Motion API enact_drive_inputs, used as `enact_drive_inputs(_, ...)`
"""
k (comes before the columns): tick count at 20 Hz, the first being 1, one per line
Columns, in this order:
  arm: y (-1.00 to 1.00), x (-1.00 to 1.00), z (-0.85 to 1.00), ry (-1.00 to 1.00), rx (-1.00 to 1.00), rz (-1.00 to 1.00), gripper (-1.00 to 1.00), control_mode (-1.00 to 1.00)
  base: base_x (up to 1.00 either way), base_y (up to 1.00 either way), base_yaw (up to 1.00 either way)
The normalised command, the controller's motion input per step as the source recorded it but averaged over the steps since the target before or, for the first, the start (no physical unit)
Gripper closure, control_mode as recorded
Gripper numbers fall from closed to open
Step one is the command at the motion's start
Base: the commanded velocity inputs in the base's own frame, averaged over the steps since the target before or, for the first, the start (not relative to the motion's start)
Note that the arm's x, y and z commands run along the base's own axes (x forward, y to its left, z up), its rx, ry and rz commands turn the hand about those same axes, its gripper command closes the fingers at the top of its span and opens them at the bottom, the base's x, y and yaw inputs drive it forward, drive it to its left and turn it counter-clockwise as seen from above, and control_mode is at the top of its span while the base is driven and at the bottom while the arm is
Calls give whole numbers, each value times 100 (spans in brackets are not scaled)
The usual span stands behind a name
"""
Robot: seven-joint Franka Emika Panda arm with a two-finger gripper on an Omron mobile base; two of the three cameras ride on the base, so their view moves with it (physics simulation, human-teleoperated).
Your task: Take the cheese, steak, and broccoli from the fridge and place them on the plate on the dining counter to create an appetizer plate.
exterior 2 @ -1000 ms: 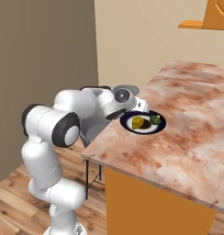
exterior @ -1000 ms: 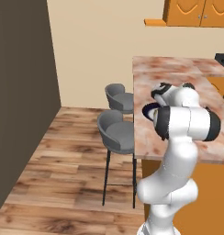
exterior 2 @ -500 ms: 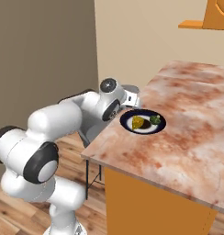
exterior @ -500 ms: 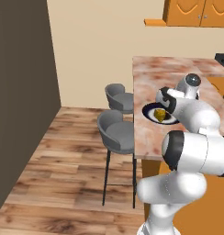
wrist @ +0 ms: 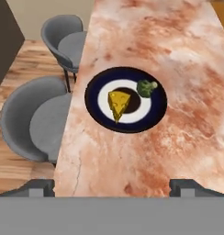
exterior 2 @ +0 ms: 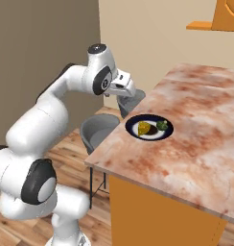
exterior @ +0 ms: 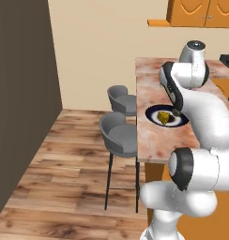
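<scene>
The plate (wrist: 95,81) with its navy rim lies on the dining counter (wrist: 178,50) near its edge. On it a yellow cheese (wrist: 117,103) wedge sits beside a green broccoli (wrist: 146,87) floret. A dark brown patch next to the cheese fills the plate's centre; I cannot tell whether it is the steak. The same plate (exterior 2: 164,135) and cheese (exterior 2: 144,128) show from the right, and the plate (exterior: 153,112) from the left. My gripper (wrist: 114,187) hangs well above the plate, open and holding nothing; the gripper (exterior 2: 130,90) is up and left of the plate. The fridge is out of view.
Two grey stools (wrist: 36,119) (wrist: 68,36) stand tucked along the counter's edge, over a wooden floor (exterior: 64,154). A tall dark panel (exterior: 18,93) rises at the left. Orange wall cabinets (exterior: 201,11) hang at the back. My own arm crosses above the counter (exterior: 201,108).
The arm has swung upward and the hand has lifted away from the plate. The plate and the food on it have stayed put. The jaws remain wide.
</scene>
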Motion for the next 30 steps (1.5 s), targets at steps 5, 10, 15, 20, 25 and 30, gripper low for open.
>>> enact_drive_inputs(5, 23, -100, 33, 8, 12, 0, -100, -100, 0, 0, 0)
enact_drive_inputs(10, 32, -64, -1, 5, 1, 0, -100, -100, 0, 0, 0)
enact_drive_inputs(15, 0, 0, 0, 1, 0, 0, -100, -100, 0, 0, 0)
enact_drive_inputs(20, 0, 0, 0, 0, 0, 0, -100, 100, 0, 1, -37)
enact_drive_inputs(25, 0, 0, 0, 0, 0, 0, -100, 100, 0, 1, -97)
enact_drive_inputs(30, 0, 0, 0, 0, 0, 0, -100, 100, -1, 0, -98)
